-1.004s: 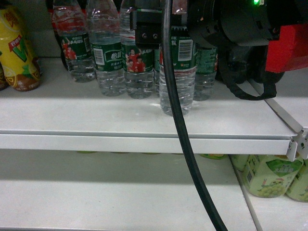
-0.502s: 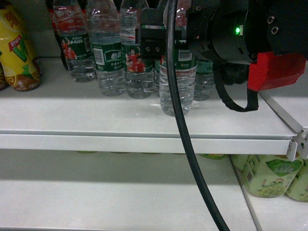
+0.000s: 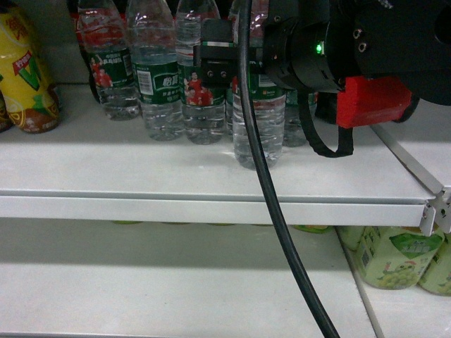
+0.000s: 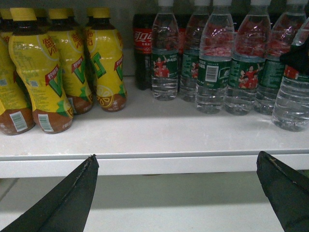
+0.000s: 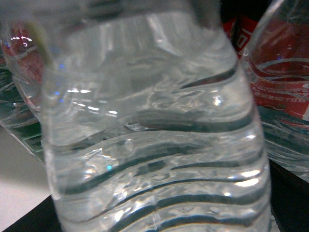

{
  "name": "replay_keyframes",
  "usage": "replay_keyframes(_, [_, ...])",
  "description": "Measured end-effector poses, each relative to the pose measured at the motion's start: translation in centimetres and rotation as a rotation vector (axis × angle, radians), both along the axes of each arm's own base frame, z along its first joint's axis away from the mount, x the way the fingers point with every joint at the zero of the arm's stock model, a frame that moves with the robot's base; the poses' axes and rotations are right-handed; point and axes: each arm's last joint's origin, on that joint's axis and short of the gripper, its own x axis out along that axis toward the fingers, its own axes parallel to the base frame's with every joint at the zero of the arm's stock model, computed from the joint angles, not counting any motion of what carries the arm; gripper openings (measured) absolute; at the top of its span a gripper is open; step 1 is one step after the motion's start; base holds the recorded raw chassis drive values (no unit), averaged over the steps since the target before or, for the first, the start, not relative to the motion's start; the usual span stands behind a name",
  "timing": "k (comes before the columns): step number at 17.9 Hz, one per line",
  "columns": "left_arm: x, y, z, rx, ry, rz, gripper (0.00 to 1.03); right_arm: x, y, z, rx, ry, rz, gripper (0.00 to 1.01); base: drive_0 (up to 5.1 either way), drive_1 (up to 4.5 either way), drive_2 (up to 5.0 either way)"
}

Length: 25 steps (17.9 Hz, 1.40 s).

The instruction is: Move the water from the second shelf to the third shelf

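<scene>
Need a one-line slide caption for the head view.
Right gripper at the front water bottle on the white shelf.

- A white metal shelf [image 3: 141, 172] is running across the view, its front lip [image 3: 211, 210] catching soft light.
- A lower white shelf [image 3: 162, 282] is lying in shadow beneath it.
- A slanted metal bracket [image 3: 437, 204] is joining the upper shelf at the right.
- Dim, greenish light is falling over everything.

Front water [image 3: 258, 130]: on shelf [image 3: 141, 172], ahead of water row [image 3: 158, 88].
Tea bottles [image 4: 63, 67]: left of row.
Cola [image 4: 143, 50]: behind row.
Cans [image 3: 394, 257]: lower right.
</scene>
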Motion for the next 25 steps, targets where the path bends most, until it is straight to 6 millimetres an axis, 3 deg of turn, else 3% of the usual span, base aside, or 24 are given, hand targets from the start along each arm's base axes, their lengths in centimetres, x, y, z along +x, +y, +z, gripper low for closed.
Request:
replay_keyframes(1, [0.0, 0.0, 0.0, 0.000, 0.000, 0.000, 0.98, 0.2, 0.1, 0.0, -0.003, 0.003, -0.006, 0.97, 0.0, 0.00, 0.0])
replay_keyframes(4, [0.0, 0.0, 0.0, 0.000, 0.000, 0.000, 0.98, 0.4, 0.2, 0.1, 0.004, 0.003, -0.010, 0.68, 0.0, 0.00, 0.0])
replay_keyframes(7, [0.0, 0.0, 0.0, 0.000, 0.000, 0.000, 0.98, 0.4, 0.2, 0.1, 0.004, 0.003, -0.011, 0.47, 0.0, 0.00, 0.0])
replay_keyframes(15, [0.0, 0.0, 0.0, 0.000, 0.000, 0.000, 0.98, -1.0, -0.9, 0.1, 0.038, -0.012, -0.003, 0.45, 0.0, 0.00, 0.0])
replay_keyframes(19, [0.0, 0.0, 0.0, 0.000, 0.000, 0.000, 0.98, -3.3, -2.1, -0.2, 0.043, -0.021, 0.001, 0.44, 0.0, 0.00, 0.0])
replay_keyframes(25, [0.0, 0.0, 0.0, 0.000, 0.000, 0.000, 0.98, -8.4, -5.0, -0.3, 0.014, -0.010, 0.006, 0.44, 0.0, 0.00, 0.0])
